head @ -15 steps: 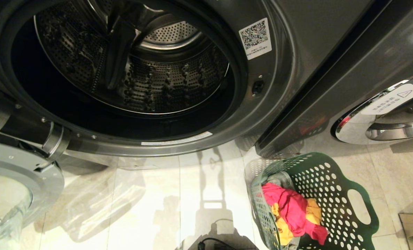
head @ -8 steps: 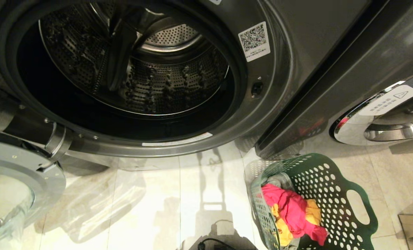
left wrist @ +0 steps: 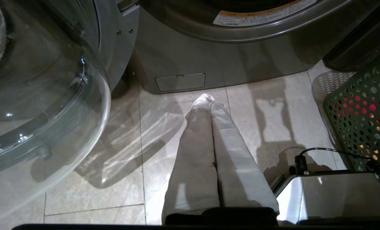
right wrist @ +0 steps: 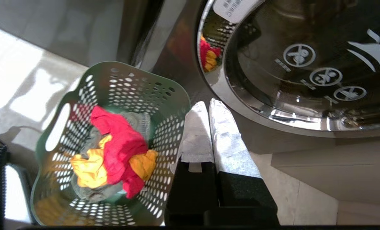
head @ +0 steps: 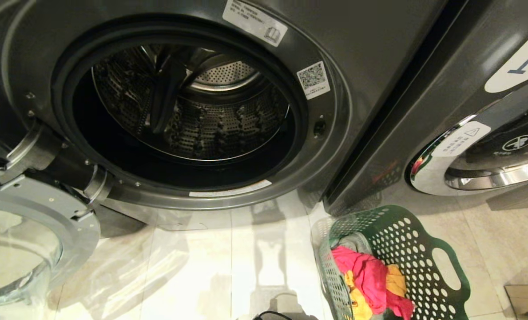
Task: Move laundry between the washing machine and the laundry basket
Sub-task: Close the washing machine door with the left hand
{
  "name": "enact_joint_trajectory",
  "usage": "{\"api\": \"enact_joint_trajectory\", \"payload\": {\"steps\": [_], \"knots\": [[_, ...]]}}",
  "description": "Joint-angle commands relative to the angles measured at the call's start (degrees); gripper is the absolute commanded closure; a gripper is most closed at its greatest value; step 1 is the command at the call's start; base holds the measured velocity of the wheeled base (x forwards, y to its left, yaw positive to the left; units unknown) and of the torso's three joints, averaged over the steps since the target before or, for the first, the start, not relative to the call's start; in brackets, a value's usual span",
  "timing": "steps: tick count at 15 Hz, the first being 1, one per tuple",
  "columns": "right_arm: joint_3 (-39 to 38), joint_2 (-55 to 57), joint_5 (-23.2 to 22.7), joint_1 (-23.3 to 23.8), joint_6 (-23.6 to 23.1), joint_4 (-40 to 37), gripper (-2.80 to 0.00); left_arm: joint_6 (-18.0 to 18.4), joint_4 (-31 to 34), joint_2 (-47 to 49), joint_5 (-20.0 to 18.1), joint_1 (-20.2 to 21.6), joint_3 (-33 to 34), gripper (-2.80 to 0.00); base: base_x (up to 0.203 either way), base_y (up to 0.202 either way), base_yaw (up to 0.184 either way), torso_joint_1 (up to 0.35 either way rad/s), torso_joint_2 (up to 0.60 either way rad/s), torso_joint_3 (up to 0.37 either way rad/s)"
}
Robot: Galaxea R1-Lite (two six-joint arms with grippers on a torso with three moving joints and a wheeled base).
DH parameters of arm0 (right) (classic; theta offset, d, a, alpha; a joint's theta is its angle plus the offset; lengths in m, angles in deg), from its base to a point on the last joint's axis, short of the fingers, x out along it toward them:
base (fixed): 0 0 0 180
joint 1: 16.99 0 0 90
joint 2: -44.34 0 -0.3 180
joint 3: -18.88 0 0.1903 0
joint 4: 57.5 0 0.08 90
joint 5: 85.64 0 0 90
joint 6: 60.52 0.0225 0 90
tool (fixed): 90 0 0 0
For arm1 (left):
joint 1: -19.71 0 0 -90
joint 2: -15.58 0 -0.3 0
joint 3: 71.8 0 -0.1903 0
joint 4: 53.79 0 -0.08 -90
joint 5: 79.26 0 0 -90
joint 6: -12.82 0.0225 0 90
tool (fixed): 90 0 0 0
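One washing machine stands open; one laundry basket holds laundry. Left hand and right hand are both closed, empty. The view has pulled back since before; nothing itself moved.

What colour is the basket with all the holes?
Green; the laundry basket shows best in the right wrist view.

The head camera has tilted up and drawn back: the dark grey front-loading washing machine's drum opening now sits lower, toward 6 o'clock, and looks smaller.
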Motion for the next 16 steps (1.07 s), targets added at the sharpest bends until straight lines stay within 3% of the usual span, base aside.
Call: {"api": "enact_joint_trajectory", "payload": {"steps": [1, 3, 7, 11, 15, 16], "knots": [[-6.47, 0.08, 1.81, 0.00, 0.18, 6.85, 0.00, -0.07, -0.04, 0.00, 0.20, 0.00, 0.00, 0.00, 0.000, 0.000, 0.000, 0.002, 0.00, 0.205], [-11.73, 0.12, 7.80, 0.00, 6.27, 15.25, 0.00, -0.45, -0.04, 0.00, 0.31, 0.00, 0.00, 0.00, 0.000, 0.000, 0.000, 0.004, 0.00, 0.193], [-20.10, 0.12, 13.59, 0.01, 18.17, 16.23, 0.00, -0.36, -0.04, 0.00, 0.31, 0.00, 0.00, 0.00, 0.000, 0.000, 0.000, 0.007, 0.00, 0.204], [-19.79, 0.21, 14.30, -0.03, 27.03, 0.09, 0.00, -0.36, -0.04, 0.00, 0.14, 0.00, 0.00, 0.00, 0.000, 0.000, 0.000, 0.001, 0.00, 0.204], [-19.08, 0.34, 14.10, -8.65, 26.39, -1.12, 0.00, -0.45, -0.04, 0.00, 0.14, 0.00, 0.00, 0.00, 0.000, 0.000, 0.000, 0.000, 0.00, 0.204], [-19.08, -1.26, 14.13, -9.03, 26.28, -1.12, 0.00, -0.45, -0.04, 0.00, 0.31, 0.00, 0.00, 0.00, 0.000, 0.000, 0.000, 0.001, 0.00, 0.198]]}}
